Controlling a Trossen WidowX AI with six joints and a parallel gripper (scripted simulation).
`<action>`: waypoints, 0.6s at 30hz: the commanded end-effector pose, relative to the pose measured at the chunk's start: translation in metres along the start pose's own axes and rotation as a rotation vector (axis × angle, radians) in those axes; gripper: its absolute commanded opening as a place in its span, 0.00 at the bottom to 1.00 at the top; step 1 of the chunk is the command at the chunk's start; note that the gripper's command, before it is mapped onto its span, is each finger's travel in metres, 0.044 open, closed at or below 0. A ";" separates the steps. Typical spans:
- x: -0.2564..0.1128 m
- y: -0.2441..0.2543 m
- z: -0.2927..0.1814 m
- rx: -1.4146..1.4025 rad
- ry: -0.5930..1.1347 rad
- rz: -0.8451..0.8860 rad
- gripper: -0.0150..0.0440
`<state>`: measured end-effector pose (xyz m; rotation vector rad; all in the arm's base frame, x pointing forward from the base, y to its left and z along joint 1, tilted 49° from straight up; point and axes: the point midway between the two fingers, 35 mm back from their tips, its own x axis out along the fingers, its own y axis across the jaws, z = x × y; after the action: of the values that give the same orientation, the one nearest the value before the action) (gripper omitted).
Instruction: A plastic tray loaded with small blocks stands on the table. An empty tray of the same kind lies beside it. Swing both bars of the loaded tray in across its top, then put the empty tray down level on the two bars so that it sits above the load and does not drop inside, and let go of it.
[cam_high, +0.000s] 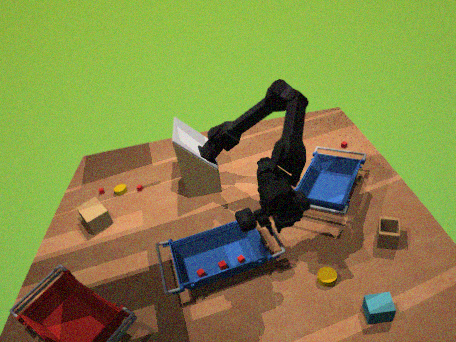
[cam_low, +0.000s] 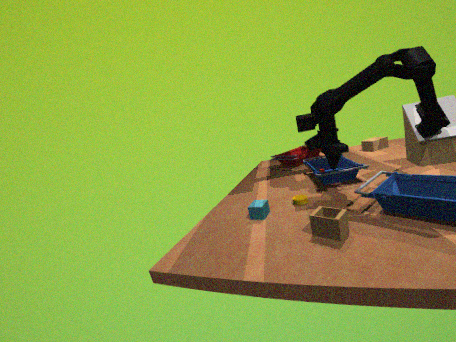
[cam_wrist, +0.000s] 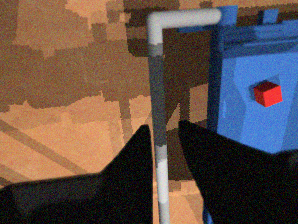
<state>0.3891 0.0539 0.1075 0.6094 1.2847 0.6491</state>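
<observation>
Bright green (cam_high: 125, 60) (cam_low: 125, 100) surrounds a wood-patterned worktop (cam_high: 240, 325) (cam_low: 210, 255). Going left to right in the top view, a red tray (cam_high: 60, 312) (cam_low: 296, 157) is the container farthest left of the jaws, followed by a tan block (cam_high: 95, 216) (cam_low: 374, 144), also well apart from them. A yellow disc (cam_high: 120, 189) lies behind that block, between two small red cubes. Nearer the jaws is the loaded blue tray (cam_high: 215, 252) (cam_low: 341, 175) (cam_wrist: 257, 130), its three red cubes (cam_high: 222, 265) inside and both bars swung outward. The jaws are at its right-hand end, narrowly parted and gripping nothing; in the wrist view, that end's grey bar (cam_high: 278, 247) (cam_wrist: 158, 100) runs between their fingertips. Right of and behind the jaws, the empty blue tray (cam_high: 327, 182) (cam_low: 425, 197) stands on the worktop. Farther right are another yellow disc (cam_high: 327, 276) (cam_low: 300, 200), a teal block (cam_high: 379, 307) (cam_low: 258, 209) and an open-topped tan box (cam_high: 389, 239) (cam_low: 328, 225).
</observation>
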 end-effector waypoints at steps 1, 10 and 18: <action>0.022 0.000 -0.002 0.006 0.006 0.006 0.39; 0.038 0.001 -0.003 0.006 0.006 0.009 0.39; 0.014 -0.013 -0.003 0.006 0.006 0.007 0.39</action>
<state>0.3893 0.0724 0.0857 0.6169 1.2986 0.6634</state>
